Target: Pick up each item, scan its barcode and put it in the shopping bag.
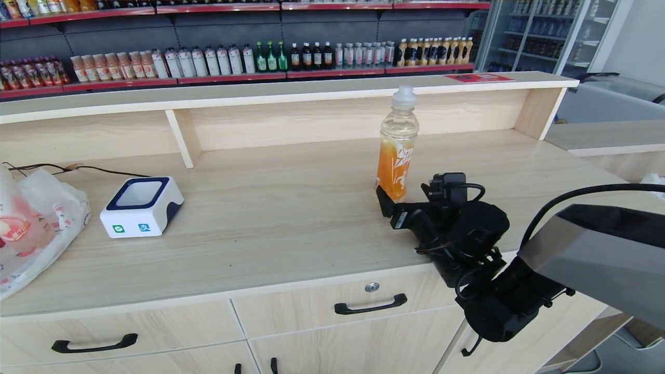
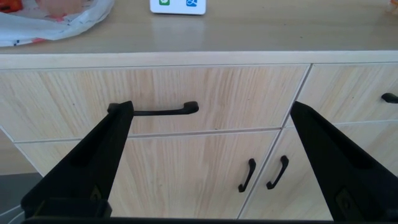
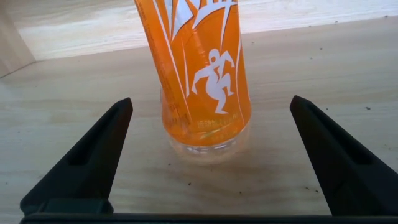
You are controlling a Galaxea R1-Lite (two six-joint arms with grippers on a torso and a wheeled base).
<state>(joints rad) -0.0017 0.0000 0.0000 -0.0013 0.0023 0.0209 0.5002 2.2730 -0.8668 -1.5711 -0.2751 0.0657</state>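
1. You are at the pick-up step: the clear plastic bottle of orange drink (image 1: pixel 397 150) stands upright, just right of centre on the desk (image 1: pixel 286 218), ungrasped.
2. Your right end effector (image 3: pixel 211 109) is wide apart and empty, just near of the bottle; judge: advance, then close.
3. Left end effector (image 2: pixel 209 109) gapes empty too.

Pale wooden counter (image 1: pixel 291 218), raised ledge (image 1: pixel 311 92) along its far edge, one upright divider (image 1: pixel 183 136) beneath. Red mat (image 1: pixel 479 78) on ledge, right end. Black cable (image 1: pixel 78 168) at far left. Drawers (image 1: pixel 291 311) below, black handles (image 1: pixel 370 307), round lock (image 1: pixel 371 286). Cupboard doors (image 2: pixel 205 180) under the drawers, upright handles (image 2: pixel 247 175). Behind: red shelves (image 1: pixel 234 78) lined with bottles (image 1: pixel 208 61); glass-door cooler (image 1: pixel 540 36) far right
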